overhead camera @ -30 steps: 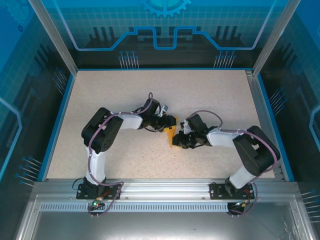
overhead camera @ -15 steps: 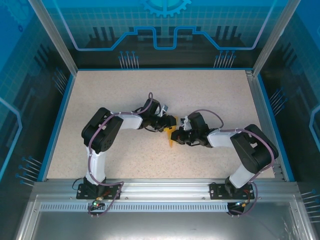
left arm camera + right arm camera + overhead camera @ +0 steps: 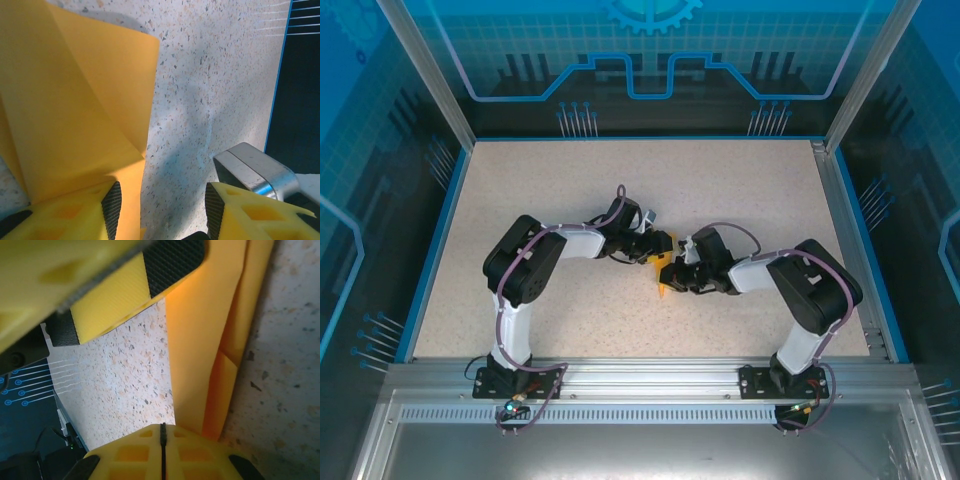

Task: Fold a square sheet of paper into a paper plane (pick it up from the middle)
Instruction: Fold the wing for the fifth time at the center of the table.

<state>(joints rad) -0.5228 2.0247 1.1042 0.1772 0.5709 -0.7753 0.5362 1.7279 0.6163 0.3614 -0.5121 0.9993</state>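
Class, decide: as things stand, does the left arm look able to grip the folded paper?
Probably yes. The left arm has its jaws open, the folded paper lies against one finger, and its edge reaches into the gap. The right arm, jaws shut, crowds the other side.

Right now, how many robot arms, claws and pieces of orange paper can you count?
Robot arms: 2 (left arm, right arm)
Claws: 2 (left claw, right claw)
Folded orange-yellow paper: 1
Total: 5
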